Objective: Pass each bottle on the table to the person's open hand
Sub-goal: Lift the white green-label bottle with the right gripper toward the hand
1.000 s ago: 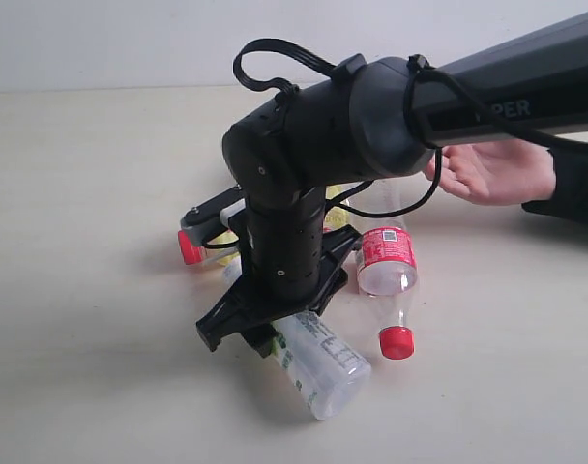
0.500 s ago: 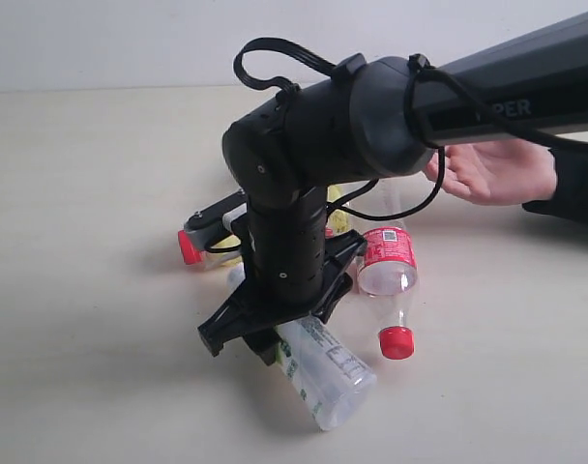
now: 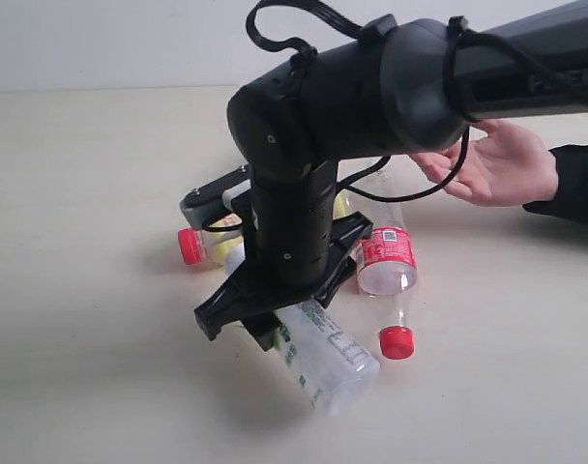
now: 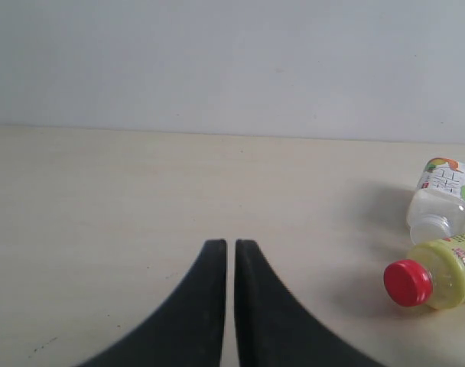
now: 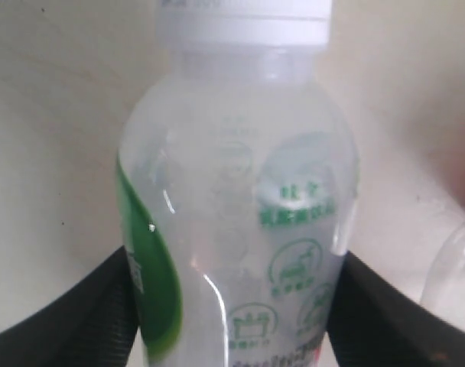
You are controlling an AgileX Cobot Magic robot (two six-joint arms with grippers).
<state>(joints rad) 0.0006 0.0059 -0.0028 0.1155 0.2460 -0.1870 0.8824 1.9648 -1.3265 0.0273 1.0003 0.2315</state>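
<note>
My right gripper [image 3: 275, 324] is shut on a white-capped bottle with a green-and-white label [image 3: 328, 362], which hangs tilted just above the table [image 3: 81, 309]. In the right wrist view that bottle [image 5: 240, 191] fills the space between the fingers of the gripper [image 5: 236, 260]. A red-labelled bottle [image 3: 386, 266] lies beside it, red cap toward the front. Partly behind the arm lies a yellow-labelled bottle [image 3: 212, 244]. The person's open hand [image 3: 497, 164] waits palm up at the right. My left gripper [image 4: 230, 245] is shut and empty, with the yellow bottle [image 4: 439, 275] and another white bottle [image 4: 440, 200] off to its side.
The right arm's thick black body [image 3: 304, 145] and its looped cable block the view of the table's middle. The person's black sleeve [image 3: 574, 184] lies at the right edge. A pale wall runs behind the table.
The right arm has risen a little with the green-and-white bottle, whose base has lifted off the table. The person's hand has shifted slightly. The left gripper has not moved.
</note>
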